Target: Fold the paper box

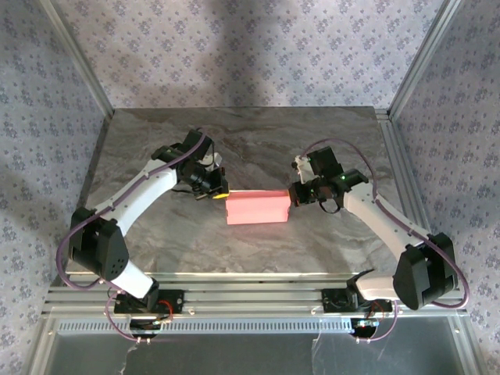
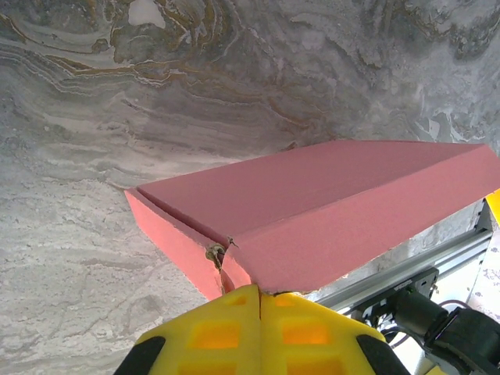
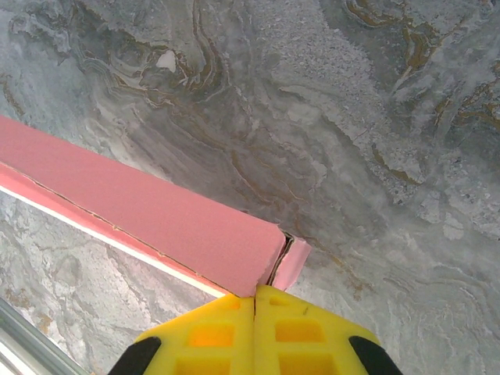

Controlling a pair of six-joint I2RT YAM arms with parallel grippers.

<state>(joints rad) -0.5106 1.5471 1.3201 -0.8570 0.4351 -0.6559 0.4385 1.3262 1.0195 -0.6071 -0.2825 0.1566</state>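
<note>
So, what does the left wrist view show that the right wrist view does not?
Left wrist, not right: the box's broad top face, its end face with a frayed seam, a black robot part, and the left gripper. Right wrist, not left: a pale edge along the box's long side, a small flap sticking out at its corner, and the right gripper. Both: the pink box, the marble table, and a yellow gripper shut on one box corner.
</note>
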